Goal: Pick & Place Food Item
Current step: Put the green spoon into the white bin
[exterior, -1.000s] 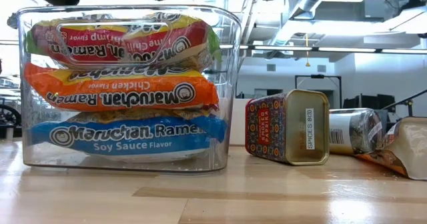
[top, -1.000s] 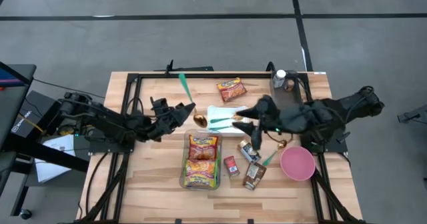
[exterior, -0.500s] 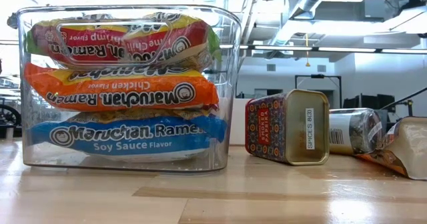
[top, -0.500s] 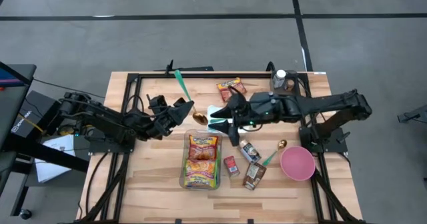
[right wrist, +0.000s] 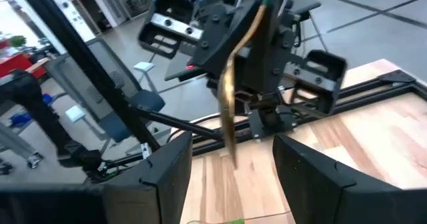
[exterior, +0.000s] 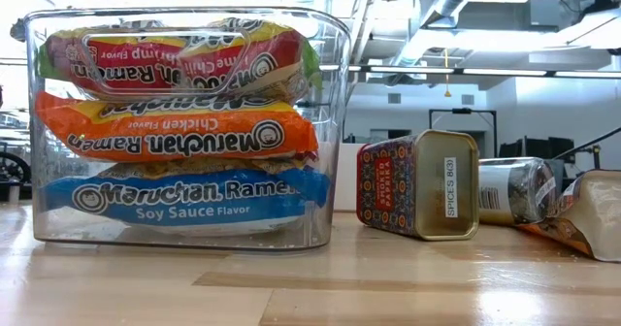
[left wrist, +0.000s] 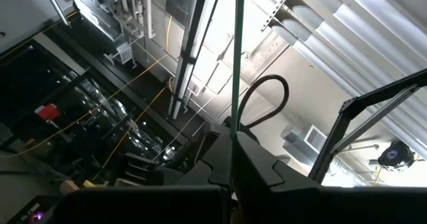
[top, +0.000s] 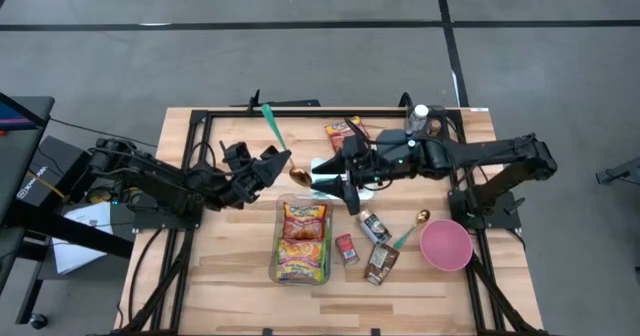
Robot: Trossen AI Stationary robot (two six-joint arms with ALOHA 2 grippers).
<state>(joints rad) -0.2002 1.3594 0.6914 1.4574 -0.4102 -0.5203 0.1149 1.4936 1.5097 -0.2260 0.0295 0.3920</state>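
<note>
My left gripper (top: pixel 277 162) is shut on a spoon with a green handle (top: pixel 271 124) and a gold bowl (top: pixel 299 177), left of a white tray (top: pixel 325 162). My right gripper (top: pixel 346 179) is open and empty over that tray, facing the spoon (right wrist: pixel 230 111). A clear bin (top: pixel 300 241) holds stacked ramen packets (exterior: pixel 179 132) and rests on the table. One more ramen packet (top: pixel 345 133) lies flat at the far side. My left gripper pinches the spoon's green handle (left wrist: pixel 236 111) between its two shut fingers, on the part close to the gold bowl. The long free end of the handle sticks out toward the table's far edge. The spoon is lifted clear of the table and tilted.
A red spice tin (top: pixel 347 248), a jar (top: pixel 374 226) and a brown packet (top: pixel 380 264) lie right of the bin. A pink bowl (top: pixel 445 244) and a second green-handled spoon (top: pixel 410 231) are at the right. A bottle (top: pixel 420 118) stands at the far right.
My right gripper has reached toward the table's left, from beside the jar to over the white tray, and now faces the spoon in my left gripper. It has stayed open.
</note>
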